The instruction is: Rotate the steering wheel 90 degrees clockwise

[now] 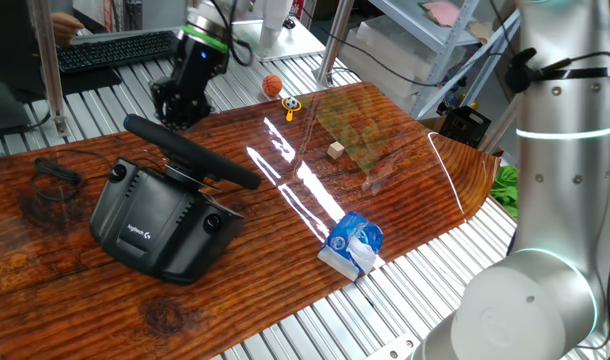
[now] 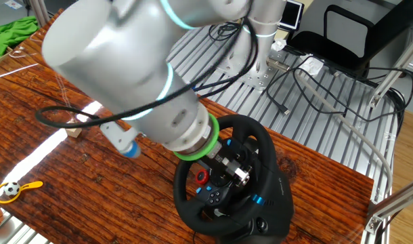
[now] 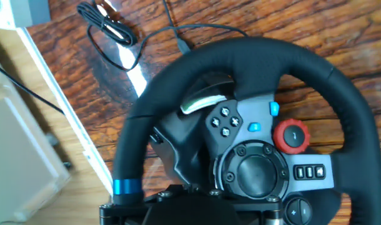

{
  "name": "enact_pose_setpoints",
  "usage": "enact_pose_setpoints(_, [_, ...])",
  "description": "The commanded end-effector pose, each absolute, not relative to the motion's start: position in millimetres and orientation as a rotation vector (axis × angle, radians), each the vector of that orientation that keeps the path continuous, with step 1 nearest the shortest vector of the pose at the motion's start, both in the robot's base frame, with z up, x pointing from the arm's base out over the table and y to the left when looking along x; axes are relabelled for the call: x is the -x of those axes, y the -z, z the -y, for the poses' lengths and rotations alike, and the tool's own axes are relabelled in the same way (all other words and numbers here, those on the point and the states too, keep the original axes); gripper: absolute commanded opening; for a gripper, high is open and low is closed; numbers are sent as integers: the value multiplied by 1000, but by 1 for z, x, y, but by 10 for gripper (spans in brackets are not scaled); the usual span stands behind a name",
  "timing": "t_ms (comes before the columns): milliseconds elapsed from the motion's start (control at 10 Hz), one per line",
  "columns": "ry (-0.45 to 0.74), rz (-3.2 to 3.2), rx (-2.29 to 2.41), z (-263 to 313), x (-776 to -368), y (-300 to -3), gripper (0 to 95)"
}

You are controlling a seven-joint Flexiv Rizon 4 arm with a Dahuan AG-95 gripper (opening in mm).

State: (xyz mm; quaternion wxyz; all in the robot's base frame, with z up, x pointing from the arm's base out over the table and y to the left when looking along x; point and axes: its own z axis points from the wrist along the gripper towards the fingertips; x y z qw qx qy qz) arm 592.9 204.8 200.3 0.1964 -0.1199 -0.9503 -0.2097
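closest to our hand camera is the steering wheel [image 3: 240,131], filling most of that view: a thick black padded rim with a blue strip on it at lower left, a dark hub with a round centre cap, a red knob to the right, small blue-lit buttons, a cluster of four buttons, and a silver paddle peeking out behind the spokes. from the hand view the blue strip sits low and to the left.

from one fixed view we see the wheel [image 1: 190,150] tilted on its bulky black base [image 1: 160,222] with a white logo, standing on the wooden tabletop [image 1: 405,190] toward its left part. our gripper [image 1: 180,105] hangs just behind the rim, right beside it; from the other fixed view our arm covers the wheel's upper left, and the gripper [image 2: 223,163] sits over the hub. we cannot tell how far apart the fingers stand, or whether they touch the rim.

elsewhere on the table lie a blue and white packet [image 1: 353,245], a small wooden block [image 1: 335,150] and a black cable [image 3: 109,28]; an orange ball sits just off the table, on the metal slats.
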Motion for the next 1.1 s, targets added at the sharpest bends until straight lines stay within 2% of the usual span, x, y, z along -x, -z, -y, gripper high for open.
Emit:
enact_pose_setpoints(100, [382, 2837, 204, -198, -594, -209, 0])
enact_pose_setpoints(300, [285, 2929, 147, -192, -597, -215, 0])
enact_pose_setpoints(600, [226, 2986, 129, -183, -602, -219, 0])
enact_pose_setpoints(1100, [206, 3014, 107, -171, -607, -226, 0])
